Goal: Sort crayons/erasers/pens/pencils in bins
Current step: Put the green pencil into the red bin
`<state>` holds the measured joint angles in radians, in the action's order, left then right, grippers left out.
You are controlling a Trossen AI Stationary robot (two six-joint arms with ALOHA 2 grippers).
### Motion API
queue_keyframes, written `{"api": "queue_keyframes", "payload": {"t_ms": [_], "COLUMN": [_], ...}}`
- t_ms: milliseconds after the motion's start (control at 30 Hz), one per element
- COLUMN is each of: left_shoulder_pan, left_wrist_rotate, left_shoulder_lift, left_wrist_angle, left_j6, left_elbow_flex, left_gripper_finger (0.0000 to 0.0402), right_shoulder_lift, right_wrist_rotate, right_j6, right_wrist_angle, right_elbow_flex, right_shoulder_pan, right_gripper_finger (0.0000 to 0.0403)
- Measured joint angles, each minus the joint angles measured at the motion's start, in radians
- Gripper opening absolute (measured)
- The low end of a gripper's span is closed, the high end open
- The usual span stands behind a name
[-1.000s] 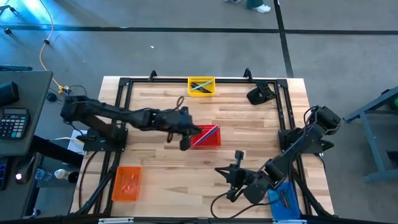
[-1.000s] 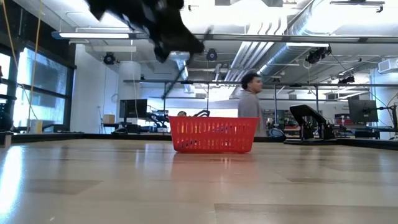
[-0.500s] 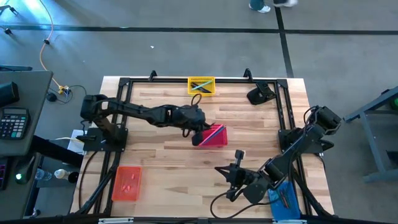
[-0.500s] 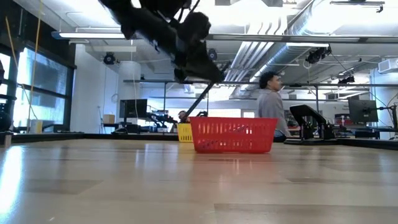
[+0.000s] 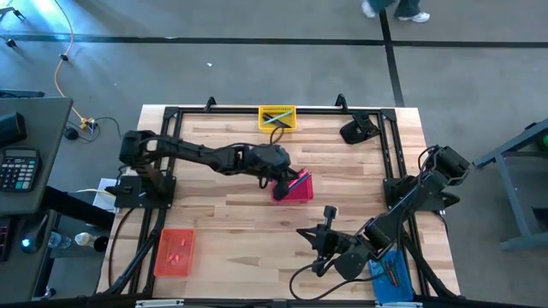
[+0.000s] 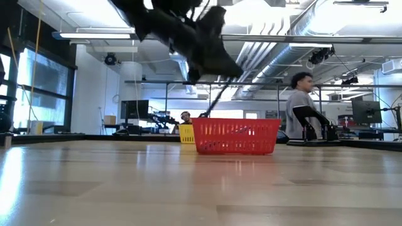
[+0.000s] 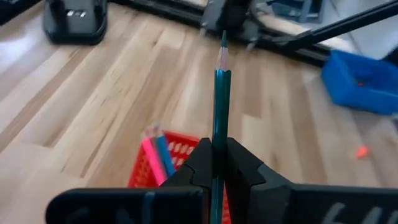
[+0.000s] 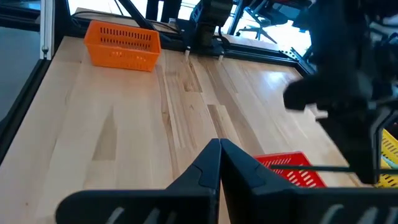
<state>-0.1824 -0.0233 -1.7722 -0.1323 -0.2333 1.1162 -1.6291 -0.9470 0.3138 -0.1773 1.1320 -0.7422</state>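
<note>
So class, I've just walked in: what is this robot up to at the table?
The left gripper is shut on a teal pencil, holding it over the red bin, which already has pink and blue pencils in it. The right gripper waits shut near the blue bin. Yellow and orange bins stand apart.

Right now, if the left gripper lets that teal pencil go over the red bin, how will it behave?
Probably stiff and light: the teal pencil stays straight in the shut left gripper. Being thin and long, it may lean on the red bin's rim, like the pencils already inside. On bare table it would likely roll.
</note>
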Motion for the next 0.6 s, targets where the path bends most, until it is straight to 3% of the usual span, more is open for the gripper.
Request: {"api": "queue_keyframes", "payload": {"t_ms": [233, 600], "left_shoulder_pan": [-0.036, -0.031], "left_wrist_rotate": [0.028, 0.106], "left_shoulder_lift": [-0.07, -0.004], "left_wrist_angle": [0.033, 0.197], "left_j6": [0.0, 0.045], "left_elbow_flex": [-0.001, 0.0], "left_gripper_finger": [0.0001, 0.0001], "right_shoulder_lift": [0.0, 0.0], "right_wrist_rotate": [0.0, 0.0], "right_j6": [0.0, 0.0], "right_wrist_angle": [0.0, -0.023], "right_elbow_flex": [0.0, 0.0], "right_shoulder_pan": [0.0, 0.0], "right_gripper_finger": [0.0, 0.0]}}
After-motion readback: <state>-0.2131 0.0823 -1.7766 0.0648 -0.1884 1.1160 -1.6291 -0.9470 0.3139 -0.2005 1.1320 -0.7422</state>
